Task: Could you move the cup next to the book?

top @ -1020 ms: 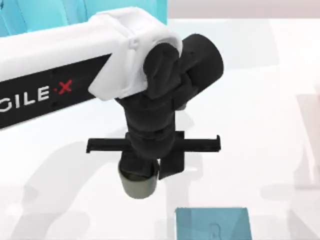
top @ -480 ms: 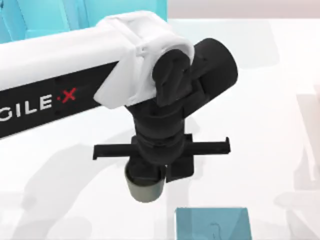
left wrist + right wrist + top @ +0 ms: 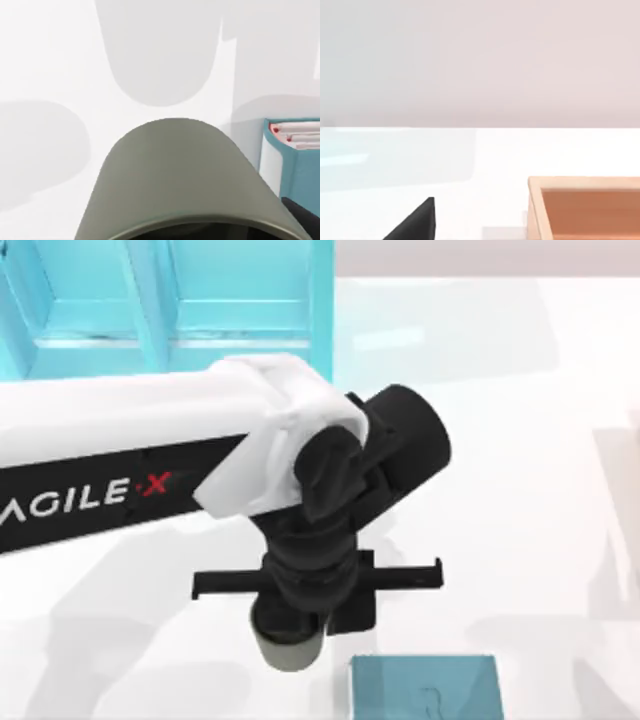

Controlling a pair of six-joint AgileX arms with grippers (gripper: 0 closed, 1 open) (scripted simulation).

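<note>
White bench point(image 3: 520, 440) spreads under everything, with a turquoise shelf unit point(image 3: 200, 300) at its far left. Over the near middle, the left gripper point(image 3: 300, 615) points straight down from the white AgileX arm and is clamped on the cup point(image 3: 288, 652), whose pale grey-beige wall shows just below the black wrist. In the left wrist view the cup point(image 3: 180, 175) sits close under the camera, rim toward the lens, upright. Whether it hangs clear of the bench or rests on it I cannot tell.

Just right of the cup, at the near edge, lies the teal book point(image 3: 425, 688), flat, its long side running left to right. The wrist view shows the book point(image 3: 295, 160) beside the cup with a narrow strip of bench between them. My judgement: the cup is already close alongside, so what remains is a straight lowering and release, keeping clear of the book's left edge.

Where the right arm is parked I cannot place; its wrist view looks across the bench past a wooden tray point(image 3: 585, 205).
</note>
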